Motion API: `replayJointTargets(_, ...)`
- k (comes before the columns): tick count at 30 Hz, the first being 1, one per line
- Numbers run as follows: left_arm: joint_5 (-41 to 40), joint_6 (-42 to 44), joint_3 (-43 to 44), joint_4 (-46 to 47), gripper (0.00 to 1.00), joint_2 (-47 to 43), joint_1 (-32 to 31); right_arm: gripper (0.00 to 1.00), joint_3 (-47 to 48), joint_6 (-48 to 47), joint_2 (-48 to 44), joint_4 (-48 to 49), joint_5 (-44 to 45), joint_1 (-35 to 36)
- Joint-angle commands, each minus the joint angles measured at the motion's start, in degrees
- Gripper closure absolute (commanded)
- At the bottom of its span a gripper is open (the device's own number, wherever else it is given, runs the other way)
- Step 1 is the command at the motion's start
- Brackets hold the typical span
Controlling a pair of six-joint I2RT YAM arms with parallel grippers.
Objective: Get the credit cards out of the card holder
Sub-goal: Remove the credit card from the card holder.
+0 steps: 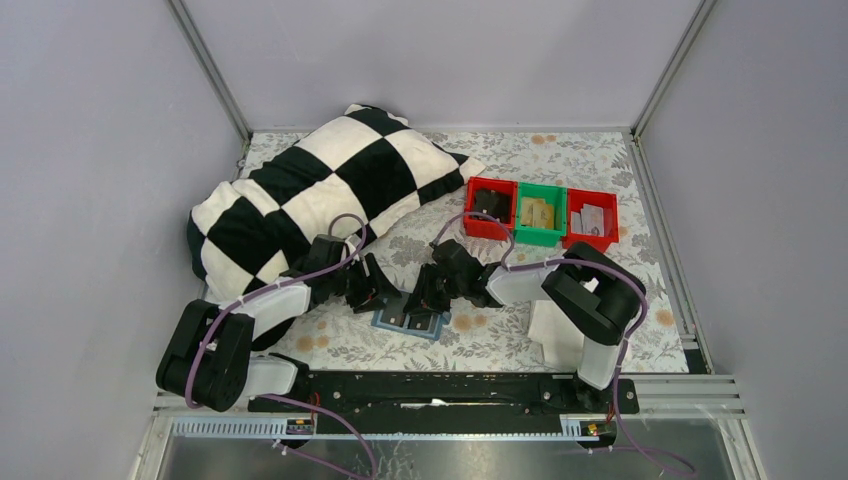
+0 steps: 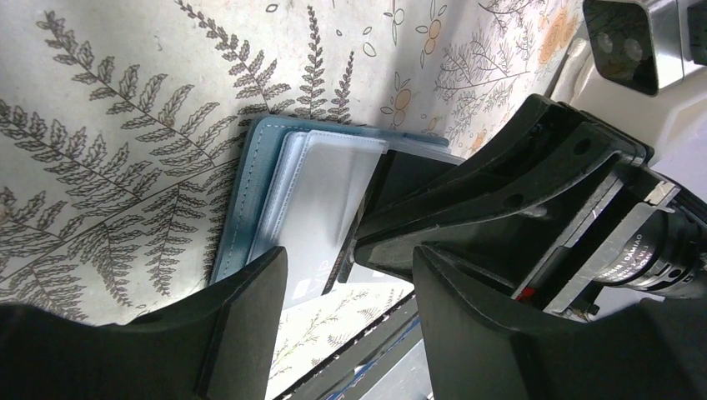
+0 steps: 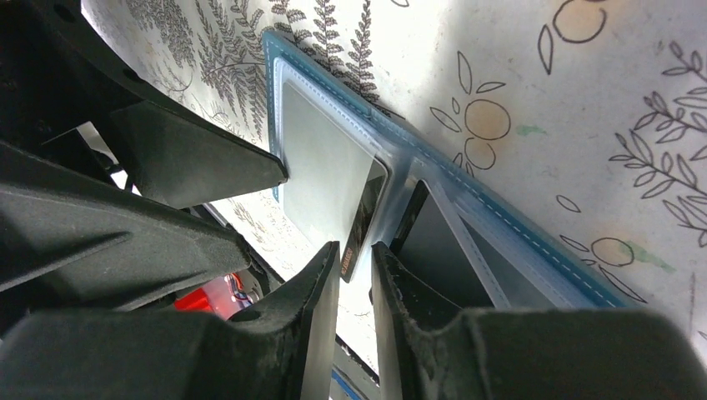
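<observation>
The teal-blue card holder point(image 1: 410, 322) lies open on the patterned tablecloth between my two grippers. In the left wrist view the card holder point(image 2: 247, 192) shows clear sleeves and a pale card point(image 2: 321, 208). My left gripper point(image 2: 350, 317) is open, one finger resting on the holder's left panel. In the right wrist view the card holder point(image 3: 534, 250) shows a card's dark end point(image 3: 364, 218) sticking out of the left panel's sleeve. My right gripper point(image 3: 356, 258) has its jaws narrowly apart, with that card's end just between the tips. From above, the left gripper point(image 1: 372, 292) and the right gripper point(image 1: 428, 295) almost touch.
A black-and-white checked pillow point(image 1: 310, 200) fills the back left. A red bin point(image 1: 490, 208), a green bin point(image 1: 540, 213) and a second red bin point(image 1: 590, 220) stand in a row at the back right. A white block point(image 1: 555, 335) sits by the right arm's base.
</observation>
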Motion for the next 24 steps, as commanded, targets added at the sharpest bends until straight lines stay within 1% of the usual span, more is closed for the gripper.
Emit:
replayJointTargets(1,-1.0,-0.2,-1.8,1.2,0.38,0.2,-0.4,0.73,1.7,0.9,1.2,1.4,-0.5,-0.5)
replayJointTargets(3,-1.0,-0.4,-2.2,1.2,0.38,0.0,-0.5,0.74,1.5,1.3,1.5,2.0,-0.8,-0.7)
replayJointTargets(6,-1.2,-1.3,-2.9,1.6,0.38,-0.8,-0.8,0.79,0.8,1.7,1.3,3.3,-0.9,-0.9)
replayJointTargets(8,-1.2,-2.2,-3.7,2.2,0.38,-1.5,-1.2,0.81,0.4,1.7,1.4,3.6,-1.2,-1.0)
replayJointTargets(10,-1.2,-2.5,-4.1,2.6,0.38,-1.7,-1.4,0.81,0.1,1.9,1.5,4.1,-1.4,-1.1)
replayJointTargets(12,-0.9,-2.6,-4.2,2.6,0.38,-1.5,-1.7,0.76,-0.2,2.2,1.7,5.1,-1.7,-1.2)
replayJointTargets(14,-0.9,-2.6,-4.2,2.7,0.38,-1.2,-2.0,0.75,-0.2,2.4,2.1,5.4,-2.0,-1.3)
replayJointTargets(15,-0.9,-2.6,-4.2,2.7,0.38,-1.1,-2.2,0.79,-0.2,2.5,2.3,5.6,-2.2,-1.2)
replayJointTargets(17,-1.0,-2.6,-4.2,2.7,0.38,-1.1,-2.4,0.94,-0.5,2.7,2.4,5.8,-2.4,-1.4)
replayJointTargets(18,-1.0,-2.6,-4.1,2.7,0.38,-1.2,-2.4,1.0,-0.8,2.7,2.3,5.9,-2.4,-1.5)
replayJointTargets(24,-1.6,-2.0,-3.2,1.4,0.38,-1.4,-2.4,1.0,-4.9,2.9,-0.8,7.1,-1.9,-3.1)
